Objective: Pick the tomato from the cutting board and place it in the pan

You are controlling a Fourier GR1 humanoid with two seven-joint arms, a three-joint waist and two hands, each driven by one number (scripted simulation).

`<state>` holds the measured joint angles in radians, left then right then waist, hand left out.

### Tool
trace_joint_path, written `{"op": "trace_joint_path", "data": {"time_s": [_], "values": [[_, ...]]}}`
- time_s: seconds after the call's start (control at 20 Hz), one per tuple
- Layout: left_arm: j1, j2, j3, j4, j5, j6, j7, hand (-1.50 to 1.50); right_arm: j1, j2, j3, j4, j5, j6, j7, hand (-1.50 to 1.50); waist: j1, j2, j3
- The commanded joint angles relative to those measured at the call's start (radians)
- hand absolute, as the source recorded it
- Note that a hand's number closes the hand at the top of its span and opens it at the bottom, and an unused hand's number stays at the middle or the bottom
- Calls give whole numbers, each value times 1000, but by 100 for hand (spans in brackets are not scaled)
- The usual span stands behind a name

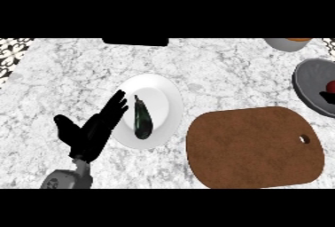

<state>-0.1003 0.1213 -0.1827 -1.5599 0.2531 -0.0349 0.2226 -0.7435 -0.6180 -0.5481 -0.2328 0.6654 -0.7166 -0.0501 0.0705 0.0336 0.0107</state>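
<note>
At the far left, one grey forearm rises from the lower edge and ends in the left hand [91, 128], black, with its fingers straight and spread apart and the thumb held out to the side; it holds nothing. Its fingertips reach the left rim of the one white plate [165, 95], on which a single dark green, elongated vegetable [141, 118] lies lengthwise. Above the plate, at the counter's far edge, sits one dark flat object [135, 41], cut off by the view. Right of the plate lies the one brown cutting board [254, 147], with a small hole near its right side. At the top right, one grey bowl [285, 44] with something orange inside shows partly. At the right edge is the one grey pan [313, 84], and in it the red tomato [331, 85], with dark fingers of the right hand [327, 96] around it, mostly cut off by the frame.
</note>
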Motion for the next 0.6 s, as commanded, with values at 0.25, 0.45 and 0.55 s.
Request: {"op": "trace_joint_path", "data": {"time_s": [0.25,0.45,0.55], "values": [[18,-5,16,6,1,7,-22,0,16,27,-251,-102,-301,125,-307,-150,-27,-8,2],[12,-16,12,16,-10,19,-20,0,57,-18,-317,-52,-383,303,-360,-150,-32,-7,-1],[1,-7,14,34,-18,6,-30,0,82,-37,-325,-24,-397,372,-393,-150,-33,-10,-3]]}}
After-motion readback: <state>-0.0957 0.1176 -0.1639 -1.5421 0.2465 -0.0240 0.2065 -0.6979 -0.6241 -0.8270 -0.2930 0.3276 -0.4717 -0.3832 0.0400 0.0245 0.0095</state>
